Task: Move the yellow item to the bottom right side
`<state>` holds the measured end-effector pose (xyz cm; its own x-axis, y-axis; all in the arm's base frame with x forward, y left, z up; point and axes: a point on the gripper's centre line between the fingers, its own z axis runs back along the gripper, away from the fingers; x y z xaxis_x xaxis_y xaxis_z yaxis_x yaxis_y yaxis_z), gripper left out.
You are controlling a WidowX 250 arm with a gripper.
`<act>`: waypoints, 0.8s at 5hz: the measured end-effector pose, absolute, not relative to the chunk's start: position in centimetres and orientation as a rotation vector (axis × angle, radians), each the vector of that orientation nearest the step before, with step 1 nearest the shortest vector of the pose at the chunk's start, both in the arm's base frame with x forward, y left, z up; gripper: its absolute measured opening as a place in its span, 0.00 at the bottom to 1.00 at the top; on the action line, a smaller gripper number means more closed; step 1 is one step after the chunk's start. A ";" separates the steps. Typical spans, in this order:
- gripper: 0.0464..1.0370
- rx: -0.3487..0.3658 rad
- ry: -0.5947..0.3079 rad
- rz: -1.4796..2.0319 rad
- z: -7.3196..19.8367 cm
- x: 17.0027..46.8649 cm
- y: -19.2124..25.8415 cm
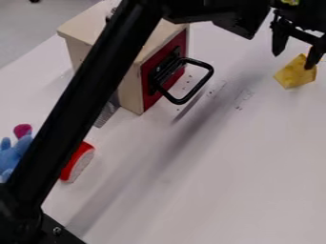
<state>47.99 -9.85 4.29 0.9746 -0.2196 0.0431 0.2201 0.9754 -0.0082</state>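
The claw (294, 59) hangs at the upper right with its two fingers spread apart, seemingly gripping nothing; one fingertip overlaps the upper right edge of the yellow cheese wedge (295, 76), the other stands off to the wedge's left. Whether that overlapping finger touches the wedge cannot be told. The wedge sits on the white worktop (223, 167) near the right edge, well above the lower right area it is meant for. If the claw closes while off-centre, one finger may push the wedge sideways or tip it, perhaps out past the right edge. Its slanting faces could also let it slip out of a shallow grip, and a release from too high might make it tumble. To the left, the wooden box (132, 88) has a red door with a black loop handle (197, 88), which a leftward swing might snag. The claw's upper part is cut off at the top right. The black arm (87, 97) slants down to the lower left, hiding part of the box and part of a red object with a pale face (79, 163). The blue toy (11, 156) is cropped at the left edge, and a grey ribbed thing (107, 113) beside the box is hard to identify.
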 end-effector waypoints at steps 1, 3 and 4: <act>0.96 -0.065 -0.075 -0.330 2.8 48.2 -10.8; 0.93 -0.078 -0.095 -0.486 0.6 47.5 -10.3; 0.70 -0.060 -0.093 -0.506 0.3 47.5 -10.0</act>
<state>47.46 -9.96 0.33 0.8708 -0.4805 0.1039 0.4860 0.8733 -0.0341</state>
